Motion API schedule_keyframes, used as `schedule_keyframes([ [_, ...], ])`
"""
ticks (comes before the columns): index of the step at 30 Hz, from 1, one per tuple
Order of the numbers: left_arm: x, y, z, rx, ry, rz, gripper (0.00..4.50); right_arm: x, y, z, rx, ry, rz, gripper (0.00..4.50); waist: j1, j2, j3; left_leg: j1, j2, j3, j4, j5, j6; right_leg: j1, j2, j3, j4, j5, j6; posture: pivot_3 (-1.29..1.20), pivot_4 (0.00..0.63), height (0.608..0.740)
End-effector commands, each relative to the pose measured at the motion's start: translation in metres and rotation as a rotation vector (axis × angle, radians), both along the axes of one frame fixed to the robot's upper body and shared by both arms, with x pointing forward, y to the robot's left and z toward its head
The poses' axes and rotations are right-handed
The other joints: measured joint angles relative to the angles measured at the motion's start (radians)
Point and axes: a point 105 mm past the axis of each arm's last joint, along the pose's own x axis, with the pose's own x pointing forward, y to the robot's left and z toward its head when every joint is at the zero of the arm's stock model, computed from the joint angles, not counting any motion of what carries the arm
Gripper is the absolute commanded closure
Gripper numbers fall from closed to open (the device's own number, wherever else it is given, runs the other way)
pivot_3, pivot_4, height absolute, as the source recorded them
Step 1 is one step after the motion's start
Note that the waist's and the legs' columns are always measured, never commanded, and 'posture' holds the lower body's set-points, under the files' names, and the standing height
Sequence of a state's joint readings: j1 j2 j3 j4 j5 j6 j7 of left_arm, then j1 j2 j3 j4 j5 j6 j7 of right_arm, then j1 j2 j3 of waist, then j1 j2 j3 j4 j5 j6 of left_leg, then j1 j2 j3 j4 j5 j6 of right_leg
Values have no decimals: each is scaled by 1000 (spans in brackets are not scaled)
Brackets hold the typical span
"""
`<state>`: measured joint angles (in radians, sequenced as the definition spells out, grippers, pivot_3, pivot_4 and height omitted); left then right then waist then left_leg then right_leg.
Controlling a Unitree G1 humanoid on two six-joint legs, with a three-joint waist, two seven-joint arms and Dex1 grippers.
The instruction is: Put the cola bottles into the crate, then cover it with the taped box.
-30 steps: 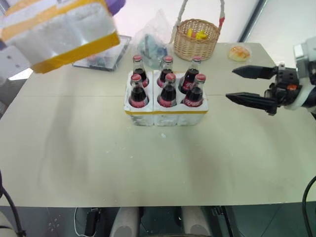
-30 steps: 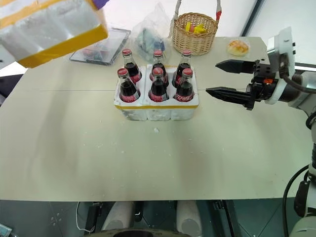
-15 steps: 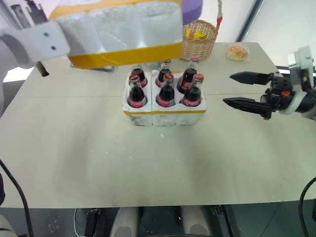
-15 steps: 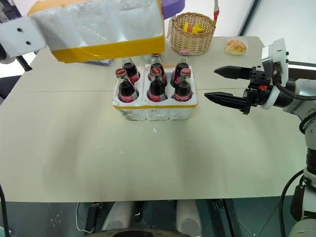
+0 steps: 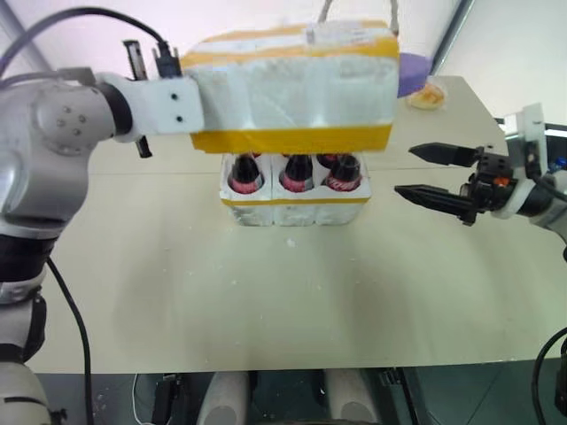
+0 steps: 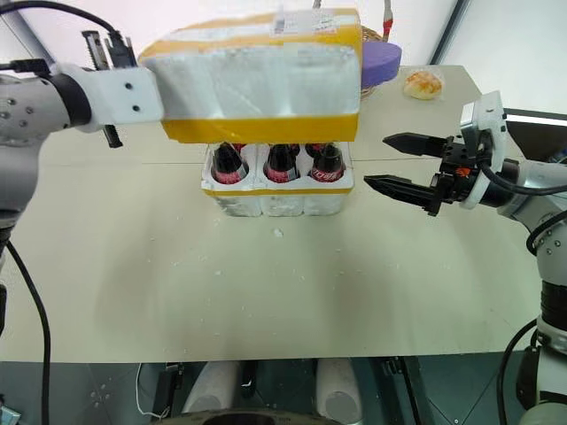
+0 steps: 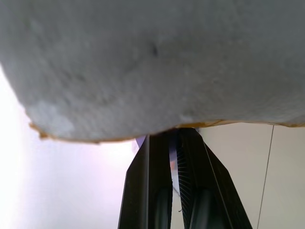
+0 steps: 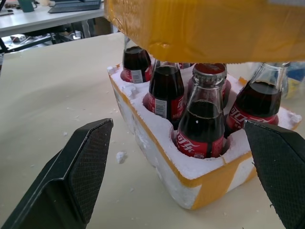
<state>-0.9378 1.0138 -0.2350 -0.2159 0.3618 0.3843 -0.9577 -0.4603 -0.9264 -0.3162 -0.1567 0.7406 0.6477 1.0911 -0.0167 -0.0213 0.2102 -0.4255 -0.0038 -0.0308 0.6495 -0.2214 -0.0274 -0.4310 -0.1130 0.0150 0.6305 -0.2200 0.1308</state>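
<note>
The taped box [image 5: 292,88], white foam with yellow bands, hangs level just above the crate [image 5: 297,208]. Its lower rim hides the caps of the cola bottles [image 5: 297,173], which stand upright in the crate's wells. My left gripper [image 7: 174,143] is shut on the box's left wall. Its white wrist [image 5: 168,102] sits at the box's left end. To the right of the crate, my right gripper [image 5: 403,170] hovers open, pointing at it, with nothing between its fingers. The right wrist view shows the bottles [image 8: 200,124] in the crate [image 8: 157,157] under the box [image 8: 205,28].
Behind the box at the table's far side are a basket handle [image 5: 392,18] and a bun; a purple object [image 5: 409,73] is at the box's right end. Foam crumbs [image 5: 290,241] lie on the table in front of the crate.
My left arm has carried the taped box from the far left rightward until it is over the crate, now hiding the bottle caps. The right gripper has stayed nearly in place, still open.
</note>
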Motion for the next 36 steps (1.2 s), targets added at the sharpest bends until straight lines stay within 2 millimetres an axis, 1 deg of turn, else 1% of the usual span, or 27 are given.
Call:
schedule_keyframes([
  [1,-7,-7,8,62,-36,-11,4461,-7,0,11,21,-64,-3,0,2,0,0,0,0,0,0,0,0,0,0,0,0,0,0,0,150,737],
  [8,-6,-6,6,175,-38,22,4461,-7,2,7,51,-67,-10,0,0,0,0,0,0,0,0,0,0,0,0,0,0,0,0,0,150,737],
  [16,-9,-12,-2,190,-16,8,4461,-6,2,4,65,-62,-19,0,2,0,0,0,0,0,0,0,0,0,0,0,0,0,0,0,150,737],
  [17,-9,-13,-1,185,-20,7,3737,-6,2,3,64,-60,-19,0,2,0,0,0,0,0,0,0,0,0,0,0,0,0,0,0,150,737],
  [18,-9,-13,1,182,-25,6,3396,-6,2,3,64,-60,-19,0,2,0,0,0,0,0,0,0,0,0,0,0,0,0,0,0,150,737],
  [19,-8,-13,2,180,-29,6,2936,-6,1,3,64,-59,-20,0,2,0,0,0,0,0,0,0,0,0,0,0,0,0,0,0,150,737],
  [20,-8,-14,3,178,-32,5,2357,-6,1,4,65,-59,-21,0,2,0,0,0,0,0,0,0,0,0,0,0,0,0,0,0,150,737],
  [21,-8,-15,3,177,-35,4,1942,-5,1,4,65,-59,-22,0,2,0,0,0,0,0,0,0,0,0,0,0,0,0,0,0,150,737],
  [22,-9,-16,3,171,-30,-2,1342,-5,0,4,67,-58,-24,0,1,0,0,0,0,0,0,0,0,0,0,0,0,0,0,0,150,737],
  [24,-10,-17,5,150,-23,-9,306,-4,0,3,70,-58,-26,0,1,0,0,0,0,0,0,0,0,0,0,0,0,0,0,0,150,737],
  [25,-11,-17,5,137,-12,-10,71,-4,0,3,73,-57,-27,0,1,0,0,0,0,0,0,0,0,0,0,0,0,0,0,0,150,737],
  [28,-17,-15,7,116,14,-15,71,-3,1,2,78,-56,-27,0,1,0,0,0,0,0,0,0,0,0,0,0,0,0,0,0,150,737],
  [30,-22,-10,8,101,38,-10,71,-3,1,2,81,-55,-29,0,0,0,0,0,0,0,0,0,0,0,0,0,0,0,0,0,150,737],
  [32,-28,-1,6,91,84,6,71,-2,0,2,83,-54,-32,0,-3,0,0,0,0,0,0,0,0,0,0,0,0,0,0,0,150,737],
  [36,-46,18,-7,89,220,31,71,1,-3,3,81,-51,-39,0,-4,0,0,1,0,0,0,0,0,0,0,0,0,0,0,0,150,737],
])
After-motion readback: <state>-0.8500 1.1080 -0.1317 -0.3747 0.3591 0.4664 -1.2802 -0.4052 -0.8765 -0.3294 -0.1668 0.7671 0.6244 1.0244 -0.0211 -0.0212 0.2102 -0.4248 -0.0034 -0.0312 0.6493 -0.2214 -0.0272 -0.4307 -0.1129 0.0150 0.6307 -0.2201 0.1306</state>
